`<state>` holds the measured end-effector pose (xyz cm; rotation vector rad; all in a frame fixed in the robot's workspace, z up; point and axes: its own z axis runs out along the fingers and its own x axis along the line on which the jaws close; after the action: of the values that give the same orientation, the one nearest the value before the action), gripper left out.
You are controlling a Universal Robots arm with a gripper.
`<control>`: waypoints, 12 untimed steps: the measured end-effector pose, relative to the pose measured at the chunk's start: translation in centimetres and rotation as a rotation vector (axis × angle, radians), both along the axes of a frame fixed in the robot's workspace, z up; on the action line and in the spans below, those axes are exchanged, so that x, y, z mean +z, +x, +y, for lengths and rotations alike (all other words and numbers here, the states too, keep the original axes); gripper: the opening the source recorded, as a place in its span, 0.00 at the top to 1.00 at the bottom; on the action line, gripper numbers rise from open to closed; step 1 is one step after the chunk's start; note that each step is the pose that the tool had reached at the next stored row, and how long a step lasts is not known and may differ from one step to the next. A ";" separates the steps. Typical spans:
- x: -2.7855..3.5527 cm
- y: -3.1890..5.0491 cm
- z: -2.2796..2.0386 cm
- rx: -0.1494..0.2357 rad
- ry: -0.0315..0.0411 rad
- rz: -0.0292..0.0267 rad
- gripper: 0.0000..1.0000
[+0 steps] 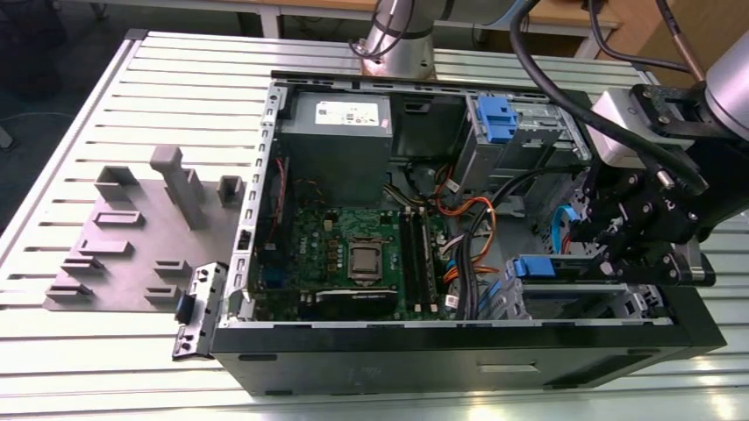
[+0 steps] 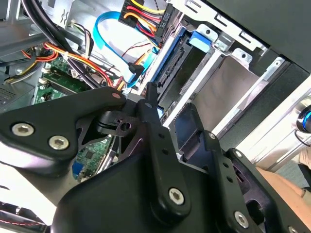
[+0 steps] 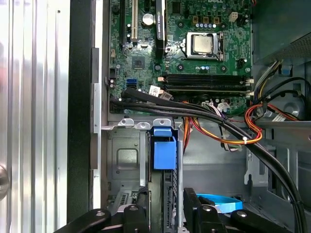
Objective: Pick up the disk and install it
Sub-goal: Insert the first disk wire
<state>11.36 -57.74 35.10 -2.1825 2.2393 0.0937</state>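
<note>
Scene: open computer case (image 1: 468, 338) lying flat on a slatted metal table (image 1: 70, 368), inside facing up.
Disk: stands on edge in the drive bay in the near corner of the case on the exterior view's right, shown by the blue carrier end of the disk (image 1: 548, 266); appears to sit well down in the bay, though black linkage hides much of it in both wrist views.
Gripper: black gripper (image 1: 599, 253) hangs over that bay, just beside the blue carrier end and lined up with the disk.
Grip: cannot tell whether clenched on the disk or released.
Second carrier: another blue carrier (image 1: 497, 118) sits in the far bay, well apart from the gripper.
Cables: orange and red wire bundle (image 3: 243, 141) runs between the motherboard (image 1: 351, 254) and the bay; blue flat cable (image 2: 104, 34) loops near the disk's connector end.
Power supply: grey box (image 1: 339, 132) at the far wall of the case.
Outside the case: grey fixture plate (image 1: 117, 263) on the table at the exterior view's left.
</note>
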 end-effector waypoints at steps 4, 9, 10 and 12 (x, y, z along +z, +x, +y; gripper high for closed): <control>-0.02 0.00 0.00 0.000 0.0001 0.0000 0.58; -0.02 0.00 0.00 0.000 0.0000 0.0000 0.58; -0.02 0.00 0.00 0.000 0.0000 0.0000 0.58; -0.02 0.00 0.00 0.000 0.0000 0.0000 0.58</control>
<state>11.36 -57.74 35.08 -2.1825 2.2393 0.0937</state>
